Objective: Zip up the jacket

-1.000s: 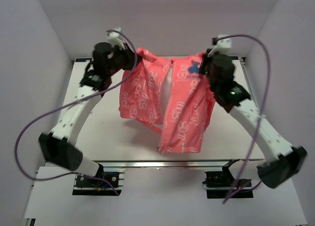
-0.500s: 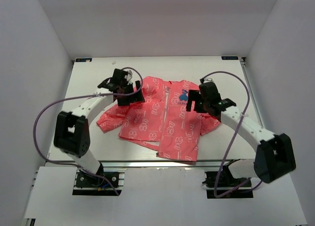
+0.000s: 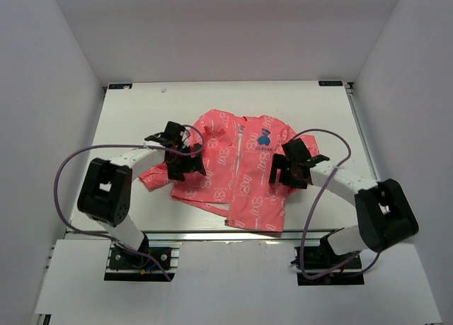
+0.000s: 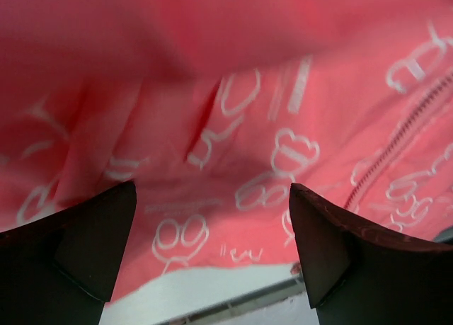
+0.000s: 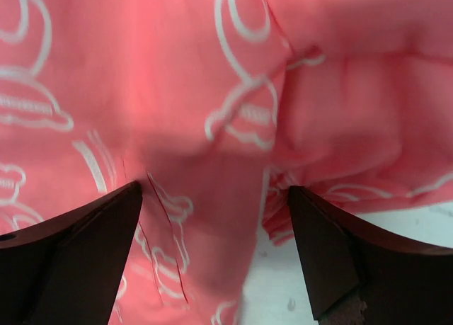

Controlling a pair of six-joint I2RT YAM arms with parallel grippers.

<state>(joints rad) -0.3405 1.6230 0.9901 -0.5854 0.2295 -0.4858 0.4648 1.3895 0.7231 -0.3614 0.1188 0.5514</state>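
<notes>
The coral-pink jacket (image 3: pixel 233 169) with white print lies flat on the white table (image 3: pixel 134 120), front up and unzipped, a dark blue emblem (image 3: pixel 264 139) on its chest. Its zipper (image 4: pixel 400 144) runs along the open front edge. My left gripper (image 3: pixel 185 162) hovers open over the jacket's left side and sleeve; in the left wrist view (image 4: pixel 212 219) nothing is between its fingers. My right gripper (image 3: pixel 284 168) hovers open over the right side near the sleeve; in the right wrist view (image 5: pixel 216 226) fabric (image 5: pixel 198 112) and some bare table lie below.
White walls enclose the table on the left, back and right. The table's front rail (image 3: pixel 233 236) lies just below the jacket's hem. Purple cables (image 3: pixel 71 169) loop off both arms.
Both grippers opened and let go of the jacket, which dropped from hanging in the air to lying flat. Both arms lowered and drew in over it.
</notes>
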